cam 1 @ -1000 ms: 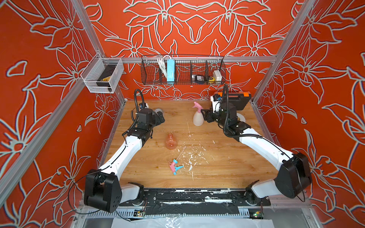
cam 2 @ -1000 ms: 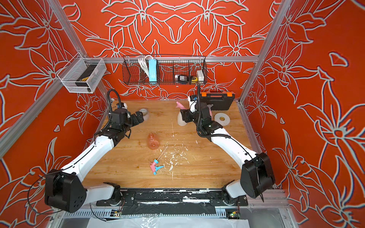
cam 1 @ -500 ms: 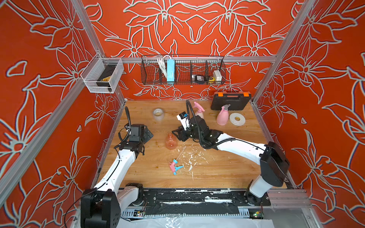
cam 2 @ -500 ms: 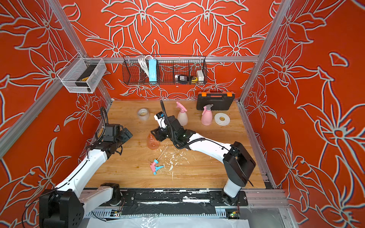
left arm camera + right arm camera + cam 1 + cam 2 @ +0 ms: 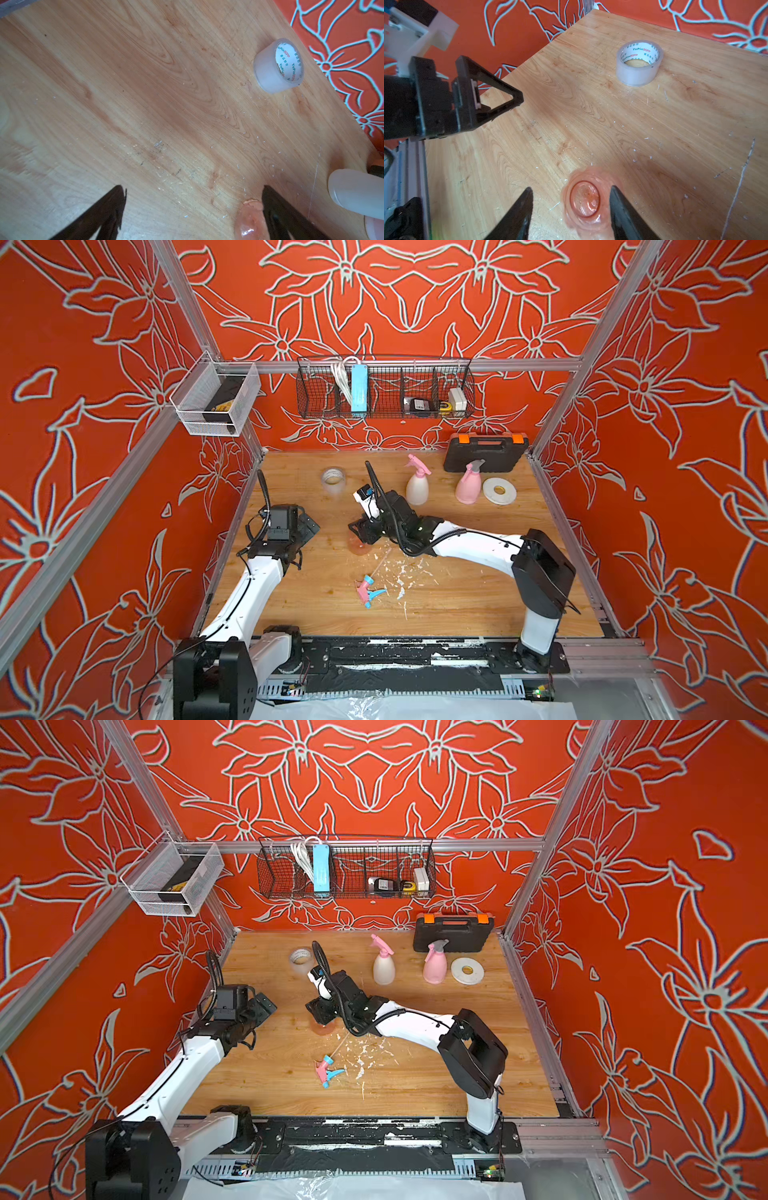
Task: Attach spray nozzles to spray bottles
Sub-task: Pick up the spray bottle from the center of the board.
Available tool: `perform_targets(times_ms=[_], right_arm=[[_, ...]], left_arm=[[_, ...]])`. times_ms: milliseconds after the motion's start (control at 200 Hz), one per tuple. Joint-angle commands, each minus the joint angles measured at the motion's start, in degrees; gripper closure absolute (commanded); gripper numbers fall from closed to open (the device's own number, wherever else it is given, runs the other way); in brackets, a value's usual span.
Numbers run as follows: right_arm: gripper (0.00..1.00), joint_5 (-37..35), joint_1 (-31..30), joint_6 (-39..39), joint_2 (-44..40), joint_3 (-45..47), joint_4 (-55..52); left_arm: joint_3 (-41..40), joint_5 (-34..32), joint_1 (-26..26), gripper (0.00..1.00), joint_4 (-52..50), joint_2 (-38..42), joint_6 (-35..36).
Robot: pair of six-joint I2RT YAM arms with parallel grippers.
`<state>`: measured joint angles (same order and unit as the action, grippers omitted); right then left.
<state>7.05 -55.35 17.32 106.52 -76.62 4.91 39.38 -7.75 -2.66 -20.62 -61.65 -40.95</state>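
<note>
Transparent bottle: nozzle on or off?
Off. The right wrist view looks straight into the transparent bottle's open neck; the pink-and-blue nozzle lies loose on the table.

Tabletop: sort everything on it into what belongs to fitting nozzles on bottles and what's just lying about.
Belongs:
white bottle with pink nozzle
pink bottle with grey-topped nozzle
bare orange bottle
loose pink-and-blue nozzle

Lying about:
clear tape roll
white tape roll
black tool case

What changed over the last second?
Right gripper came away from the white bottle at the back to the table's centre; its open jaws now straddle the neck of the transparent orange bottle, not clamped. Left gripper withdrew from the clear tape roll toward the front, open and empty. Bottles, tape roll and loose pink-and-blue nozzle stayed put.
</note>
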Motion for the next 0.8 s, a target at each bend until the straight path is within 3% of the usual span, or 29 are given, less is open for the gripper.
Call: perform_targets(times_ms=[0,85,300,636,796], right_arm=[[0.42,-1.38,-0.19,-1.24,2.8,-2.04,0.38],[0.44,-2.09,-0.45,-1.06,3.93,-2.31,1.48],[0.6,-3.31,-0.89,-0.54,4.94,-0.35,6.36],[0.65,-4.96,-1.51,-0.75,5.94,0.17,7.75],[0.62,-4.98,-1.6,-0.78,6.48,-0.15,7.67]], left_arm=[[0.05,0.62,-0.63,0.02,0.13,0.43,-0.18],[0.06,1.07,-0.7,0.02,0.56,0.56,-0.27],[-0.61,1.77,-0.87,0.02,1.0,0.62,-0.21],[-1.69,1.33,-1.04,0.05,2.95,1.22,0.39],[-1.67,1.98,-1.06,0.06,3.47,1.42,0.17]])
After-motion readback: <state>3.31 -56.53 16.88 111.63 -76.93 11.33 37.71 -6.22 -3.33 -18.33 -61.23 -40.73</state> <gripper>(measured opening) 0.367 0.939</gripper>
